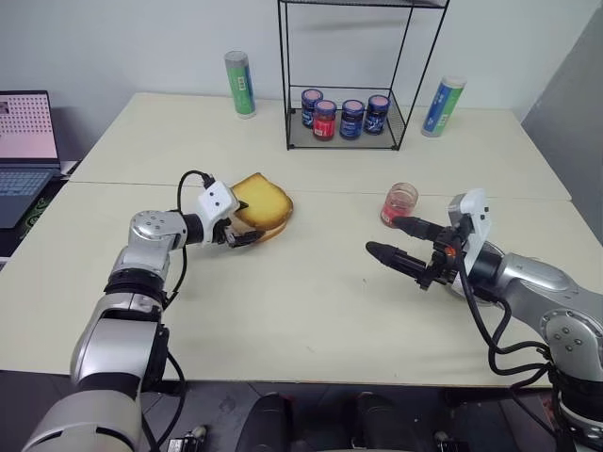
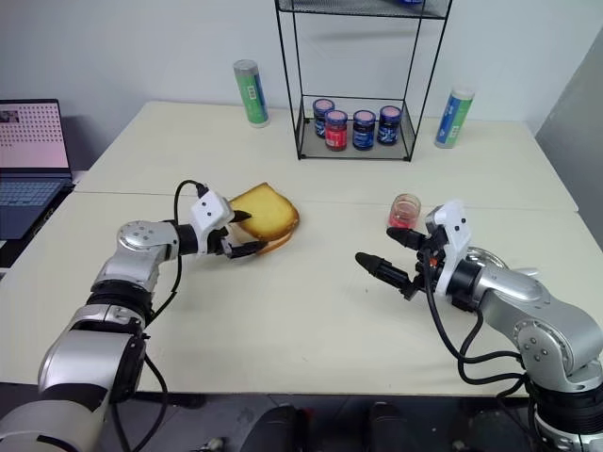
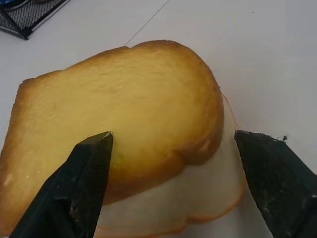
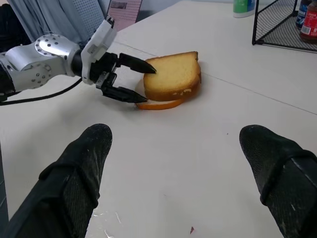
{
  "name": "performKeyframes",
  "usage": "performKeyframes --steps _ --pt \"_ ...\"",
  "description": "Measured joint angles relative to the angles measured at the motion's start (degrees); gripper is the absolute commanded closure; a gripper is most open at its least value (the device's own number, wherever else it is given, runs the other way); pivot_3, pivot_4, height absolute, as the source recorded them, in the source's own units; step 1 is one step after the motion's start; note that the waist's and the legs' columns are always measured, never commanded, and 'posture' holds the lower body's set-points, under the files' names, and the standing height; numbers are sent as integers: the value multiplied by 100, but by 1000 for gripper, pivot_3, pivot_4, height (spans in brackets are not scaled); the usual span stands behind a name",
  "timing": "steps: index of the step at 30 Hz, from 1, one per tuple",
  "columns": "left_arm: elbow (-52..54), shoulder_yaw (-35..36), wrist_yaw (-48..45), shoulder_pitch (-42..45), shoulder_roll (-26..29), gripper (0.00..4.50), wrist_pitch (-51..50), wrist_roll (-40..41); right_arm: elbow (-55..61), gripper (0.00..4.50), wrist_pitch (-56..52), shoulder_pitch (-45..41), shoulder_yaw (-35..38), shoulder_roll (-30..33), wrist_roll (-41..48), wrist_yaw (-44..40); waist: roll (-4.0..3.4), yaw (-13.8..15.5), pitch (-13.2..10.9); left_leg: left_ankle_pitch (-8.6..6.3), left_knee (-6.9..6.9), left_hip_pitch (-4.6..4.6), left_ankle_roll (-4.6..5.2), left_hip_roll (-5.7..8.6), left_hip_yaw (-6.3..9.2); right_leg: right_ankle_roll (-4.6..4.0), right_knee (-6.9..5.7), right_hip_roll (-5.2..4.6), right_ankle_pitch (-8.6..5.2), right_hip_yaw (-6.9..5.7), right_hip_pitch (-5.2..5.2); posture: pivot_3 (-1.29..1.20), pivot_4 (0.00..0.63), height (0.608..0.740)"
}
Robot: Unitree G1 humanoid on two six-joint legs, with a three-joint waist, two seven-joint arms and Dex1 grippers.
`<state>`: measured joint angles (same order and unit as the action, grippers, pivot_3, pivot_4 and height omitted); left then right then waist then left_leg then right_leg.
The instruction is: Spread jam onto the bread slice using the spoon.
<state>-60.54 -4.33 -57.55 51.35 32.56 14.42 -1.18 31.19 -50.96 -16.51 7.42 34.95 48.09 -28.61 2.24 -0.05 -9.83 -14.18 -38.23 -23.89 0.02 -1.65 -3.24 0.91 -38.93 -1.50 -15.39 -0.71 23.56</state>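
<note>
The bread slice (image 1: 264, 200), thick and golden-yellow with a brown crust, lies on a paler thin slice (image 4: 163, 104) left of the table's middle. My left gripper (image 1: 247, 224) stands open at its near left corner. One finger (image 3: 84, 183) rests over the bread's top face, and the other finger (image 3: 277, 178) is beside the lower slice, clear of it. My right gripper (image 1: 382, 235) hovers open and empty over the table's right side, pointing left toward the bread (image 4: 176, 74). The spoon is out of view. Of the jam I see only red-pink contents in a small clear cup (image 1: 399, 202).
A black wire rack (image 1: 287, 94) at the back holds several blue-lidded jars (image 1: 351, 118). Green canisters stand at its left (image 1: 240, 85) and right (image 1: 443, 105). A laptop (image 1: 24, 151) sits off the table's far left. Bare tabletop (image 1: 311, 292) lies between the grippers.
</note>
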Motion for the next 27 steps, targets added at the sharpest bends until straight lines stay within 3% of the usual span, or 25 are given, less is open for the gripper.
performKeyframes --steps 7,27 --pt "-644 -1 351 393 -183 429 110 -240 -1 0 1 -3 -26 -5 -17 19 0 -7 0 0 1 1 0 -1 0 0 -1 9 0 0 0 0 150 740" --pt "-811 19 178 539 -170 4074 -28 -378 16 0 1 21 -25 -11 -9 151 0 -8 1 0 0 5 0 -2 -1 0 -4 11 0 2 0 0 150 740"
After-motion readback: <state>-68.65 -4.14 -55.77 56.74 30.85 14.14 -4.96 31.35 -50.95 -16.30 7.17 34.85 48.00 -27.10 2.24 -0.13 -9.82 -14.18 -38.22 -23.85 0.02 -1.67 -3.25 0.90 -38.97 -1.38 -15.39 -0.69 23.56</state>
